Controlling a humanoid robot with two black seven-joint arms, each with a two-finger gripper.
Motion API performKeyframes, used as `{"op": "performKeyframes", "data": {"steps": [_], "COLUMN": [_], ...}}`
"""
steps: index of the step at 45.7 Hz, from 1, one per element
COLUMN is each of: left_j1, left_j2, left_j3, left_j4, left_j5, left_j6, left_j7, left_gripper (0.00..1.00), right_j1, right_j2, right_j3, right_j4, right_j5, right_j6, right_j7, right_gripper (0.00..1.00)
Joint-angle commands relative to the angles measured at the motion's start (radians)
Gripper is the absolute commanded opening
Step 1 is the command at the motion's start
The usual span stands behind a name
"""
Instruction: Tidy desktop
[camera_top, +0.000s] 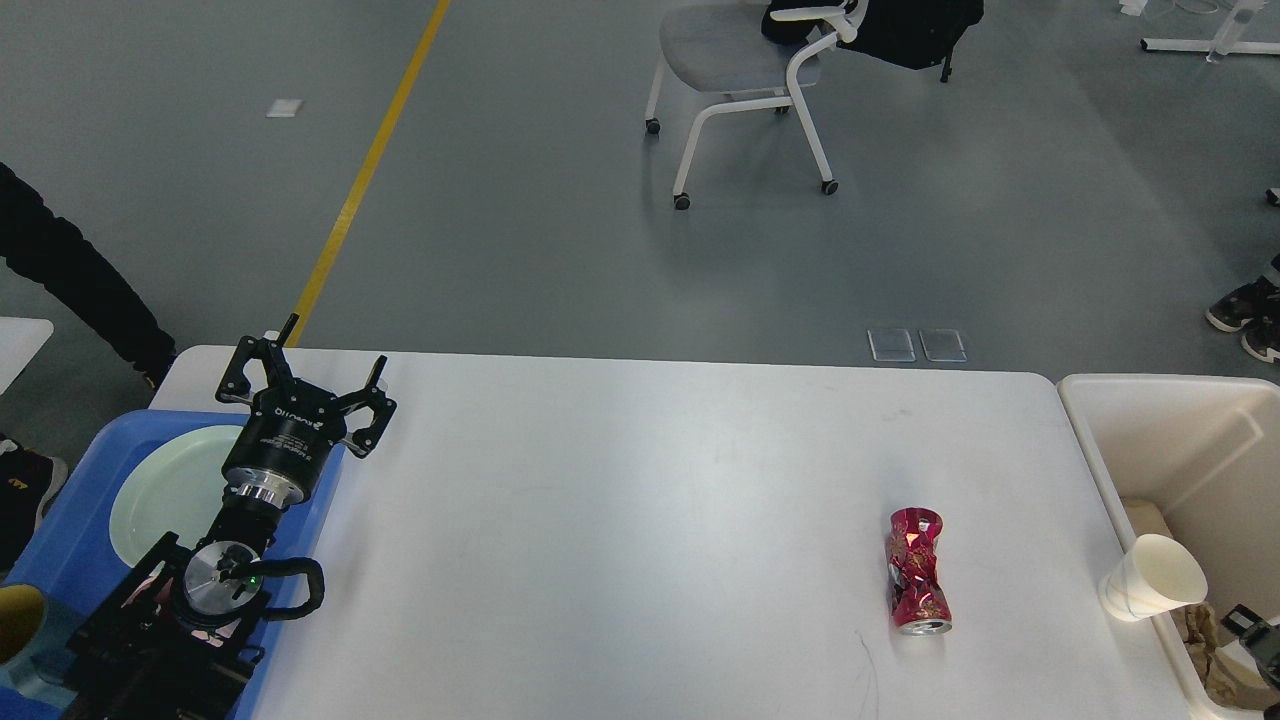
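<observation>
The white desktop (640, 500) fills the lower half of the head view. On its right part lies a crushed red can (918, 585) on its side. A white paper cup (1150, 592) lies tipped at the right edge, against the bin's rim. My left gripper (332, 348) hovers over the far left corner, open and holding nothing, well apart from both. At the bottom right edge, beside the cup, a small dark end of my right gripper (1255, 635) shows. Its fingers cannot be told apart.
A blue tray (60, 540) at the left holds a pale green plate (165, 490), with a yellow cup (15, 625) at its near end. A cream bin (1090, 420) with crumpled paper stands at the right. A chair and people's legs lie beyond the table.
</observation>
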Motion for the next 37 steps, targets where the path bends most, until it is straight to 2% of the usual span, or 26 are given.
{"op": "performKeyframes", "data": {"steps": [1, 2, 4, 7, 9, 31, 37], "left_j1": [0.000, 0.000, 0.000, 0.000, 0.000, 0.000, 0.000], "left_j2": [0.000, 0.000, 0.000, 0.000, 0.000, 0.000, 0.000], "left_j3": [0.000, 0.000, 0.000, 0.000, 0.000, 0.000, 0.000], "left_j4": [0.000, 0.000, 0.000, 0.000, 0.000, 0.000, 0.000], "left_j5": [0.000, 0.000, 0.000, 0.000, 0.000, 0.000, 0.000], "left_j6": [0.000, 0.000, 0.000, 0.000, 0.000, 0.000, 0.000], "left_j7": [0.000, 0.000, 0.000, 0.000, 0.000, 0.000, 0.000], "left_gripper": [0.96, 0.96, 0.96, 0.96, 0.96, 0.96, 0.96], "right_j1": [-0.001, -0.001, -0.001, -0.004, -0.010, -0.002, 0.057], "right_j2": [0.003, 0.003, 0.006, 0.012, 0.016, 0.015, -0.049], "right_j3": [0.000, 0.000, 0.000, 0.002, 0.002, -0.001, -0.001], "right_j4": [0.002, 0.000, 0.000, 0.002, 0.005, 0.012, 0.005], "right_j5": [0.000, 0.000, 0.000, 0.000, 0.000, 0.000, 0.000], "right_j6": [-0.001, -0.004, -0.014, -0.064, -0.101, -0.127, -0.126], "right_j7": [0.000, 0.000, 0.000, 0.000, 0.000, 0.000, -0.002], "right_gripper": [0.00, 0.00, 0.28, 0.77, 1.00, 1.00, 1.00]}}
